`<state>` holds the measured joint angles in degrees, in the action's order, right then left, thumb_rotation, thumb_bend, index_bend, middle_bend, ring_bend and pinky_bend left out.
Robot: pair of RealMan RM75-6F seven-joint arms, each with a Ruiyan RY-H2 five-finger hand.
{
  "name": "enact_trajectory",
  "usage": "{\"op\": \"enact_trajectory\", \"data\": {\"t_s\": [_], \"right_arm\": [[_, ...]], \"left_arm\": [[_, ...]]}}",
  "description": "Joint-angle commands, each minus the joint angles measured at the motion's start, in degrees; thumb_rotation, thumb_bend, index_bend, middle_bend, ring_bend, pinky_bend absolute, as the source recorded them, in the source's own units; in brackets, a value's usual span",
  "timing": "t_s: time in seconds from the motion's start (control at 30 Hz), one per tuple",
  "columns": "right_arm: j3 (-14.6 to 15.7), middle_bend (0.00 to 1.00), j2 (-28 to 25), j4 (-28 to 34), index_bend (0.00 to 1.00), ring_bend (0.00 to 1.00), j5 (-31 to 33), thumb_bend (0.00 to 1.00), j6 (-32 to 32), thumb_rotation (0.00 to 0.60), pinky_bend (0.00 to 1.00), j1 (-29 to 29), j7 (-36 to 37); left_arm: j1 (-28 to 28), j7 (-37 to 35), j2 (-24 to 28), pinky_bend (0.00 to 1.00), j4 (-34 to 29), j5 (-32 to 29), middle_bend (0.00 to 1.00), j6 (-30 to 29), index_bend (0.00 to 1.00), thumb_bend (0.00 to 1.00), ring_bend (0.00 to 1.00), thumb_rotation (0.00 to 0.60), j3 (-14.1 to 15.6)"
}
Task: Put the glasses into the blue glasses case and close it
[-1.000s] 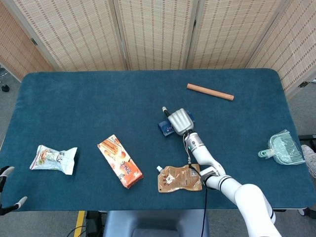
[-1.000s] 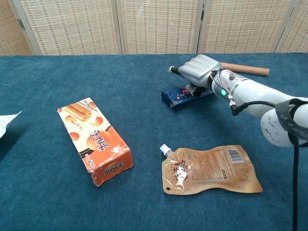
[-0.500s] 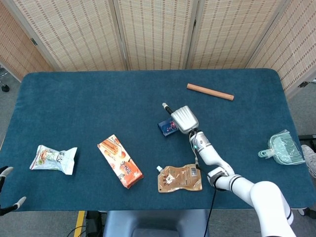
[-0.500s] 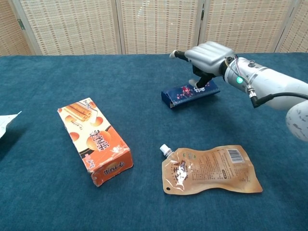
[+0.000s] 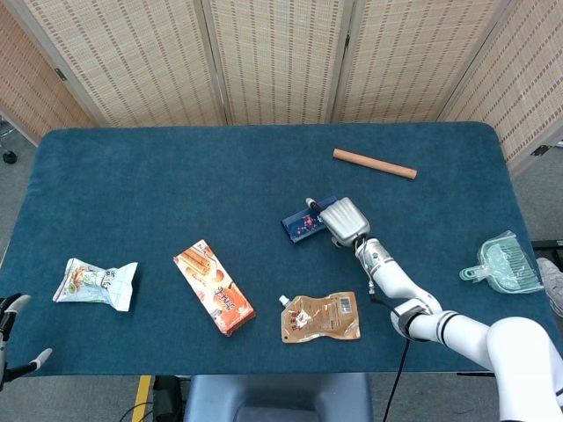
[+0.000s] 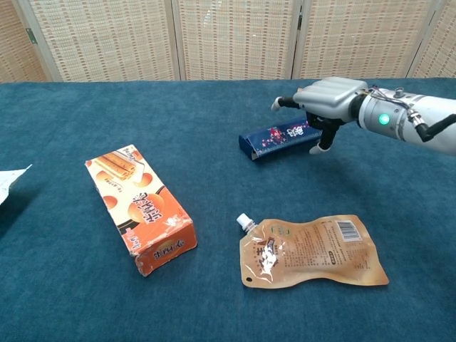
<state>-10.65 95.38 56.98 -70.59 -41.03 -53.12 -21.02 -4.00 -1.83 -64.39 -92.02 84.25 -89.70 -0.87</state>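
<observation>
Bench (image 5: 158, 185): covered in dark teal, carpet-like cloth, with rounded corners; it fills most of both views.
Back wall: a folding screen (image 5: 277, 57) of woven tan panels in pale frames, standing just behind the far edge of the bench.
Floor (image 5: 13, 180): grey, seen at both ends of the bench.
Floor marking: a yellow stripe (image 5: 141, 391) at the near edge.
Light: even, soft, without hard shadows.

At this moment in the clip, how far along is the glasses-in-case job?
Looks essentially done: the blue glasses case lies shut on the table, and no glasses show outside it. In hand: nothing; the right hand sits beside the case's right end, empty. The left hand is idle at the near left edge. Whether the glasses are inside is hidden.
</observation>
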Motion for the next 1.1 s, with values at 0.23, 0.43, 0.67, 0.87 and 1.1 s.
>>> {"op": "enact_trajectory", "data": {"t_s": [0.23,0.43,0.67,0.87,1.1], "right_arm": [[-1.6,0.95,5.1,-7.3,0.15,1.0,5.6,0.24,5.8,0.6,1.0,-4.8,-5.1],[-2.1,0.95,7.2,-10.9,0.25,1.0,8.7,0.29,8.0,0.6,1.0,-6.9,-7.7],[-2.0,0.95,8.2,-12.3,0.41,1.0,9.7,0.35,7.8,0.6,1.0,-7.2,-7.3],[-0.8,0.96,6.5,-10.0,0.54,1.0,7.5,0.39,5.5,0.6,1.0,-5.6,-4.8],[0.7,0.96,3.2,-5.5,0.39,1.0,5.0,0.33,3.5,0.6,1.0,-3.5,-2.3]], "left_arm": [[-0.2,-0.3,0.0,0.26,0.3,-0.5,0.15,0.0,0.17,0.19,0.1,0.6,0.0],[-0.4,-0.8,0.0,0.26,0.7,-1.0,0.15,0.2,0.17,0.19,0.1,0.6,0.0],[-0.6,-1.3,-0.1,0.26,1.3,-1.2,0.15,0.1,0.17,0.19,0.1,0.6,-0.1],[-0.4,-1.3,-0.3,0.26,1.3,-0.9,0.15,0.3,0.17,0.19,0.1,0.6,0.0],[-0.1,-0.8,-0.3,0.26,1.0,-0.5,0.15,0.5,0.17,0.19,0.1,0.6,-0.1]]}}
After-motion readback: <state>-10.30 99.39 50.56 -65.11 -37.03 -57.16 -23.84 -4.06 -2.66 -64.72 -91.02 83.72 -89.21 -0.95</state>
